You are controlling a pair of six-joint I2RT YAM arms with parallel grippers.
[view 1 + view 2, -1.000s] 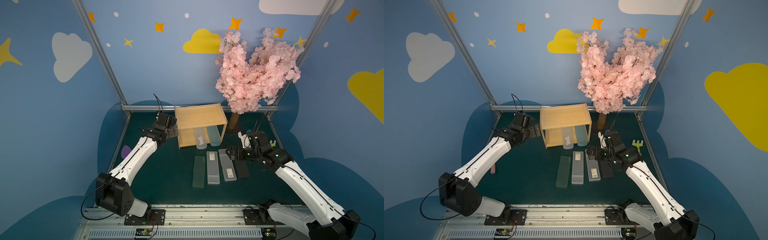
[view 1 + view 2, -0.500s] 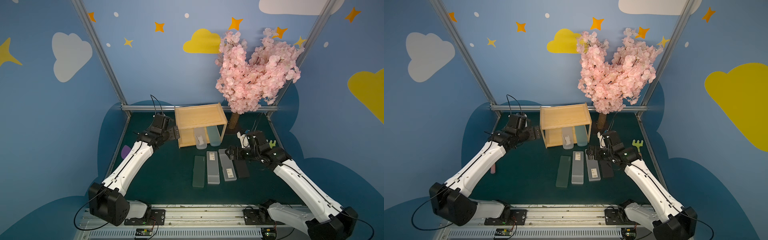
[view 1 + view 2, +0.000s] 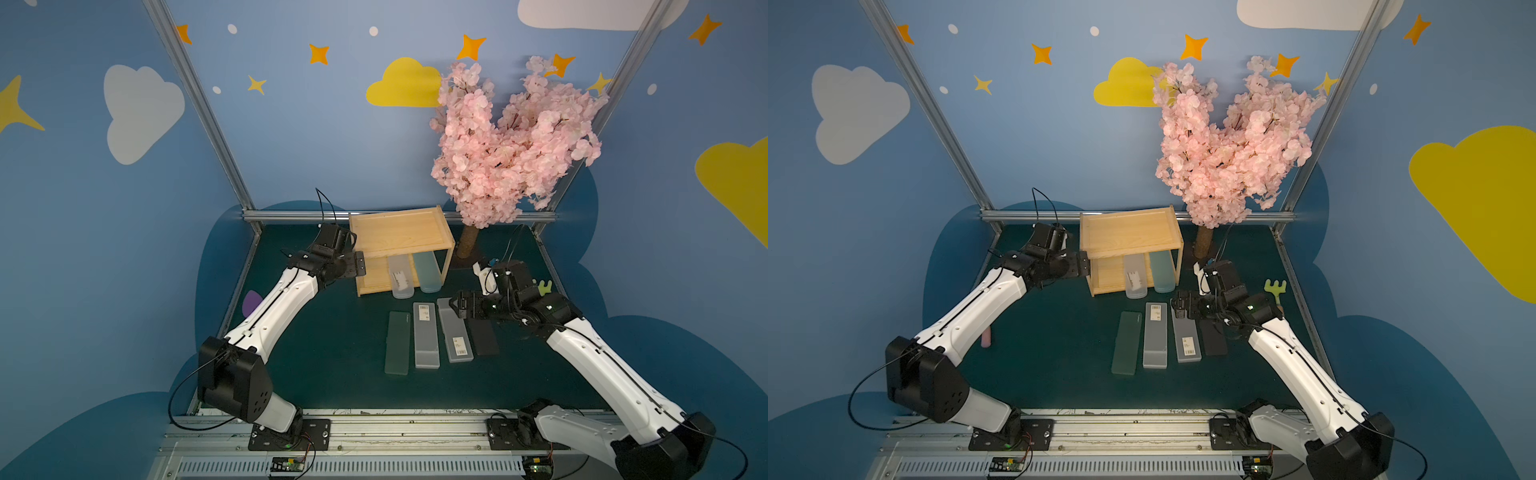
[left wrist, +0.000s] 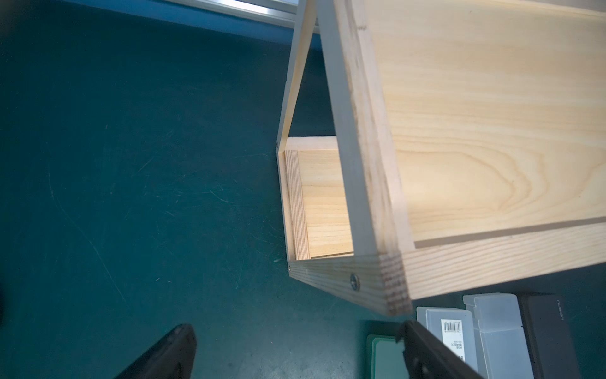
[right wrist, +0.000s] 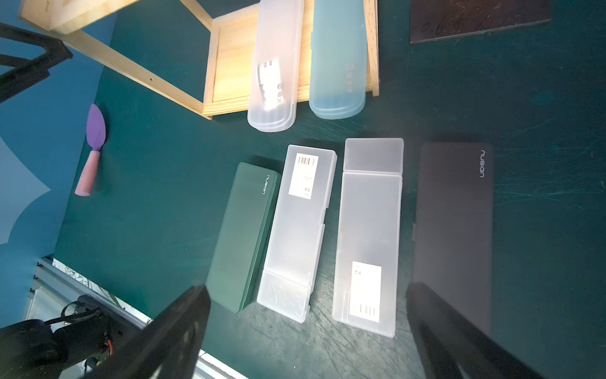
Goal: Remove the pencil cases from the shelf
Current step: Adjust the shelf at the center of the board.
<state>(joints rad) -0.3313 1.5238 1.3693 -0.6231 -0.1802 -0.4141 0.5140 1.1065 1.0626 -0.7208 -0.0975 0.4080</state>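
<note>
The light wooden shelf point(image 3: 399, 235) point(image 3: 1128, 232) stands at the back of the mat. Two pencil cases lie on its lower tier with their ends sticking out in front: a clear one point(image 3: 401, 279) point(image 5: 274, 75) and a light blue one point(image 3: 427, 272) point(image 5: 337, 62). In front lie a dark green case point(image 3: 398, 349), two frosted white ones point(image 3: 426, 336) point(image 3: 456, 332) and a black one point(image 3: 483, 340). My left gripper point(image 3: 360, 264) point(image 4: 295, 328) is open beside the shelf's left end. My right gripper point(image 3: 454, 306) point(image 5: 308, 290) is open above the row's far ends, holding nothing.
A pink blossom tree point(image 3: 511, 141) stands right of the shelf. A purple trowel point(image 3: 250, 301) point(image 5: 95, 128) lies at the mat's left edge and a green toy rake point(image 3: 1275, 286) at its right edge. Metal frame posts and a front rail point(image 3: 374, 432) bound the mat.
The left arm swung its elbow out and back, and its gripper ended a little closer to the shelf's left end. The right gripper stayed almost still. No case moved.
</note>
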